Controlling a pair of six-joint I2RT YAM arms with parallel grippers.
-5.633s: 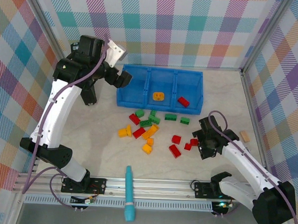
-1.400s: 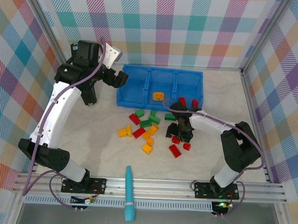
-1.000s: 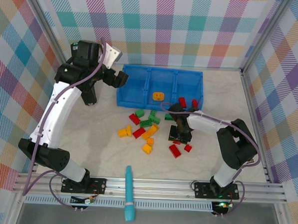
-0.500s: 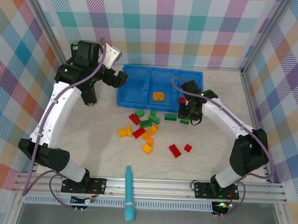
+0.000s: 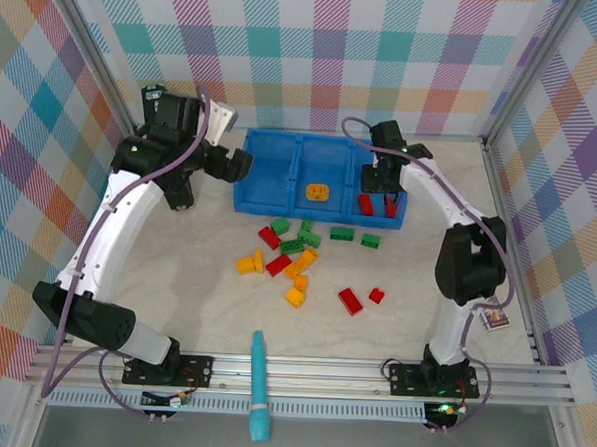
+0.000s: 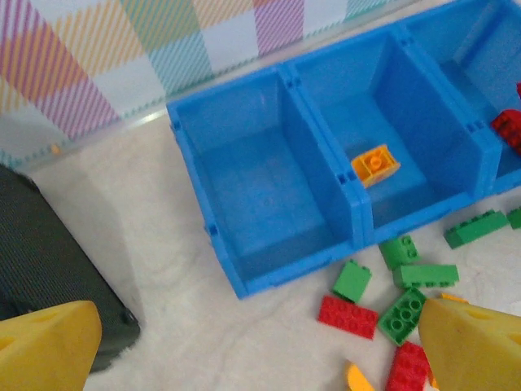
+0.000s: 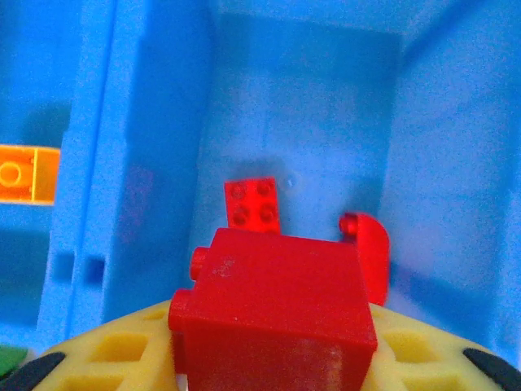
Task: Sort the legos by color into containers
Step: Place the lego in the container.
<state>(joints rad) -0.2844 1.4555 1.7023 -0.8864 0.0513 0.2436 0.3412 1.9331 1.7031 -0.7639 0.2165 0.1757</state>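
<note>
The blue tray of containers (image 5: 323,141) stands at the back of the table. My right gripper (image 5: 382,185) hangs over its right compartment, shut on a red lego (image 7: 275,314). Two red legos (image 7: 252,204) lie on that compartment's floor below it. One orange lego (image 5: 317,191) lies in the middle compartment, and the left compartment (image 6: 264,195) holds nothing. Several red, green and yellow-orange legos (image 5: 299,259) are scattered on the table in front of the tray. My left gripper (image 5: 238,164) hovers by the tray's left end, open and holding nothing (image 6: 259,352).
A black case (image 6: 49,265) sits left of the tray, under my left arm. A blue pen-like tool (image 5: 258,382) lies at the near edge. A small card (image 5: 494,319) lies at the right, beside the right arm. Checked walls close in the table.
My right gripper has moved from the loose legos up to the tray's right compartment, carrying the red lego. My left arm has shifted slightly.
</note>
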